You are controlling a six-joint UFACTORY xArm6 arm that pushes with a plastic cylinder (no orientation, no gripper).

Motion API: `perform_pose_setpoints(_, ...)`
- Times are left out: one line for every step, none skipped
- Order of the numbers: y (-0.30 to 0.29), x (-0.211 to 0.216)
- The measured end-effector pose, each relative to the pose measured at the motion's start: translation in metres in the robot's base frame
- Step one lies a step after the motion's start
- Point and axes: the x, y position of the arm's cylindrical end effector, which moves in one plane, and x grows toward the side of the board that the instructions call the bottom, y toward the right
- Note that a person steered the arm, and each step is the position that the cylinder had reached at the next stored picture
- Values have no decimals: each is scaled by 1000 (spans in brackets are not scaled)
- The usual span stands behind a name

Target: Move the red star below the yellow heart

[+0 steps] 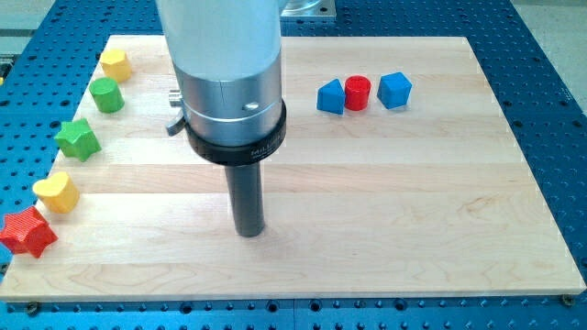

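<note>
My tip (249, 233) (a bare rod, no fingers, holding nothing) is standing mid-bench (385, 202), well right of the red star (27, 233), which is already sitting just below the yellow heart (57, 192); little more seems needed.

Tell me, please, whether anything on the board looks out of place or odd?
Only one thing: the red star overhangs the board's left edge near its bottom corner, just below the yellow heart. My tip stands mid-board, clear of every block.
</note>
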Motion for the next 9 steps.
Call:
perform_pose_setpoints(-100, 58)
perform_pose_setpoints(-155, 57)
perform_pose_setpoints(-240, 54)
perform_pose_setpoints(-248, 33)
perform_pose_setpoints(-248, 32)
perform_pose_setpoints(-224, 32)
perform_pose_setpoints(-204, 34)
perform_pose_setpoints(-186, 48)
perform_pose_setpoints(-131, 4)
